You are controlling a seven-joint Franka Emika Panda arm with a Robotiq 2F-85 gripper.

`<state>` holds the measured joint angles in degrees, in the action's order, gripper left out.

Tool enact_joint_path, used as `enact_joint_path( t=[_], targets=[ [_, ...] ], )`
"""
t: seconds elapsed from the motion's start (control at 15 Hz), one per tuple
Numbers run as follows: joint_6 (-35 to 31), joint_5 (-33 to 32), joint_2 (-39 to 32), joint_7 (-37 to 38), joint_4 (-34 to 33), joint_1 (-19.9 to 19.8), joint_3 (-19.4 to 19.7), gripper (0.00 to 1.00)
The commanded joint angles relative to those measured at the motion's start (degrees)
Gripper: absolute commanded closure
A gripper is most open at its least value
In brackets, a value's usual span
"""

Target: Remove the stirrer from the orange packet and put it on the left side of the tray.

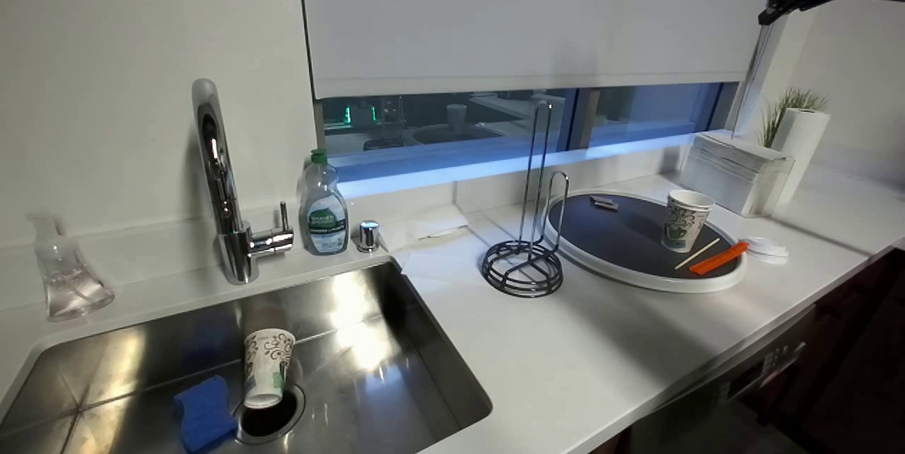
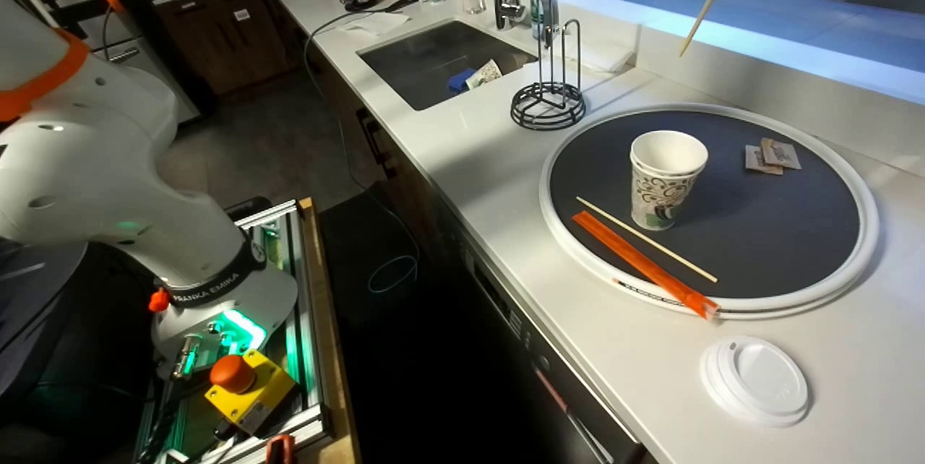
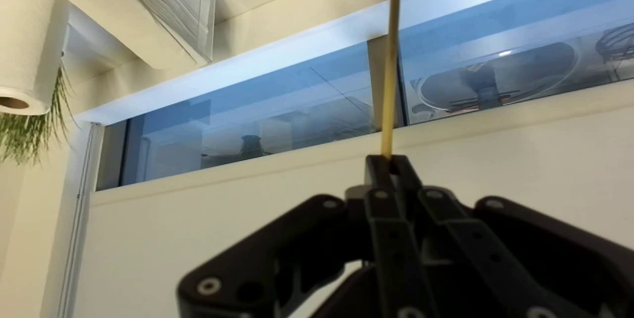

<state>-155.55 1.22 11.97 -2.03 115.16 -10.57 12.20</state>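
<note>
On the counter (image 2: 498, 189), tray (image 2: 788, 236): shallow oval, matt dark-grey bed, smooth pale rim.
Orange packet (image 2: 641, 261): long, narrow, flattened sleeve at the tray's eight o'clock in an exterior view, one end crossing the rim.
Loose stick (image 2: 647, 240): slim, pale, straight, just beside the packet.
Cups (image 2: 663, 193): nested, tapered, scroll-printed, upright, towards nine o'clock.
Stirrer (image 3: 391, 60): slender, yellowish, wood-like, held aloft, pointing to twelve o'clock in the wrist view.
Gripper (image 3: 390, 160): black, jointed; tips nearly together, pinching the stirrer.
</note>
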Motion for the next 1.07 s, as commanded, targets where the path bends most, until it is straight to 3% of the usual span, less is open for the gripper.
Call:
enact_joint_path(
  t=[0.0,1.0],
  targets=[
    [-0.65,-2.22,-1.12,2.72,-1.07,-1.09,-0.9,0.98],
    [-2.76,-3.8,-4.64,4.04,-0.92,-1.23,-1.13,0.98]
  ],
)
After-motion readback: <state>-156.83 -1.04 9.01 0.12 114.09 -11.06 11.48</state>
